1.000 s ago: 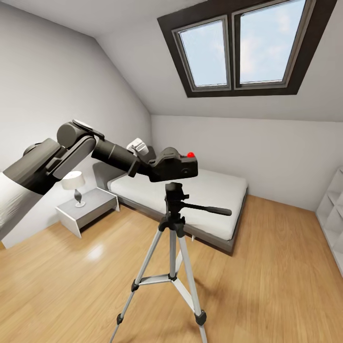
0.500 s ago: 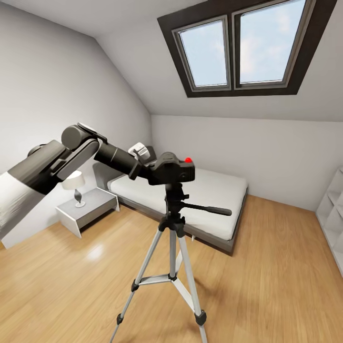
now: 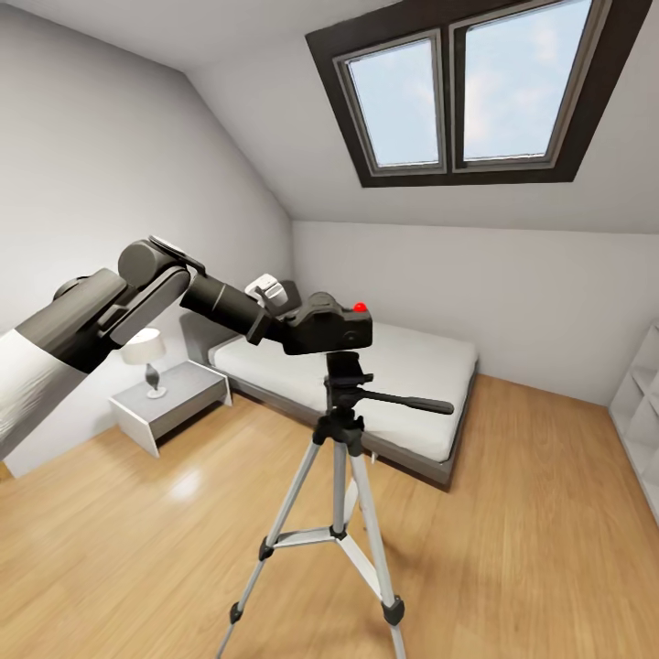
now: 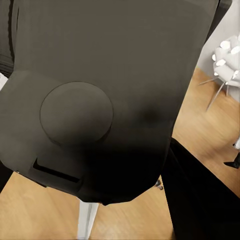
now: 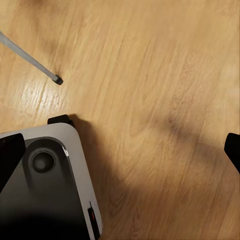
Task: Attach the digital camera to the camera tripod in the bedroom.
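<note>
In the head view my left gripper (image 3: 311, 327) is shut on the digital camera (image 3: 348, 331), a small black box with a red button on top. The camera sits level, its underside right at the black head of the camera tripod (image 3: 346, 371), whose pan handle (image 3: 412, 402) points right. Silver legs spread down to the wood floor. Close up in the left wrist view, the digital camera (image 4: 100, 95) shows a round disc on its dark face, with a silver tripod leg (image 4: 87, 220) below it. My right gripper (image 5: 120, 150) hangs open over the floor, near a tripod foot (image 5: 58, 80).
Behind the tripod stands a grey low bed (image 3: 403, 375), and a grey nightstand (image 3: 169, 403) with a white lamp (image 3: 146, 352) stands at the left wall. A white shelf (image 3: 641, 412) is at the right edge. My own base (image 5: 45, 185) shows beneath the right gripper.
The left gripper has lowered the camera and moved it slightly left, from a gap above the tripod head down onto it. The head view has shifted a little.
</note>
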{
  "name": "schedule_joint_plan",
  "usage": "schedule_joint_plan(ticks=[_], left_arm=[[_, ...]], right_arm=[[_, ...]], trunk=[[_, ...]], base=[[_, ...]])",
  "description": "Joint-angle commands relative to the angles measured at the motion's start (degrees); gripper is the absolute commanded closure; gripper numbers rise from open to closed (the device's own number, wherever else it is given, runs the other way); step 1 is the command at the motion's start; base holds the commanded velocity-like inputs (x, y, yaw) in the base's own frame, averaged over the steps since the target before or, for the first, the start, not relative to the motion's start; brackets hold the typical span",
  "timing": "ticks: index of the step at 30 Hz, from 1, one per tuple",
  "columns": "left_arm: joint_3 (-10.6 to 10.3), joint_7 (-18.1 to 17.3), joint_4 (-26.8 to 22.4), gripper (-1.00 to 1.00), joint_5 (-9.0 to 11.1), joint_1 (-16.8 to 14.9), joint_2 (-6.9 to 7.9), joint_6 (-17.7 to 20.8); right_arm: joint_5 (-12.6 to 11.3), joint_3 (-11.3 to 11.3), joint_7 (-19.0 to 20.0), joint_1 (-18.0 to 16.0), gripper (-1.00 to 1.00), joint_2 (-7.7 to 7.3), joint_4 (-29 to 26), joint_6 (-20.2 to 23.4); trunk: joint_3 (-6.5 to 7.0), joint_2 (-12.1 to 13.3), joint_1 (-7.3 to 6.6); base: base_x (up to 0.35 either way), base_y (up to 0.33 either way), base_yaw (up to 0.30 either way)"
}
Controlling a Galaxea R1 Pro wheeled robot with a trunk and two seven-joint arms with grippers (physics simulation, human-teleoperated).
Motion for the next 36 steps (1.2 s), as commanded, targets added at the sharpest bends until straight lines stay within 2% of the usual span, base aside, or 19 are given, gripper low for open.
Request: schedule_joint_plan(ticks=[1,16,36], left_arm=[[-0.1,-0.2,-0.1,1.0,0.0,-0.1,0.07,0.2],[-0.1,-0.2,-0.2,1.0,0.0,-0.1,0.15,0.2],[-0.1,-0.2,-0.2,1.0,0.0,-0.1,0.24,0.2]], right_arm=[[-0.5,0.5,0.1,-0.1,-1.0,0.02,0.3,-0.4],[-0.5,0.5,0.1,-0.1,-1.0,0.02,0.3,-0.4],[-0.5,0.5,0.1,-0.1,-1.0,0.02,0.3,-0.4]], trunk=[[-0.13,-0.1,0.04],[-0.13,-0.1,0.04],[-0.13,-0.1,0.04]], base=[[0.0,0.15,0.0],[0.0,0.077,-0.018],[0.0,0.017,-0.26]])
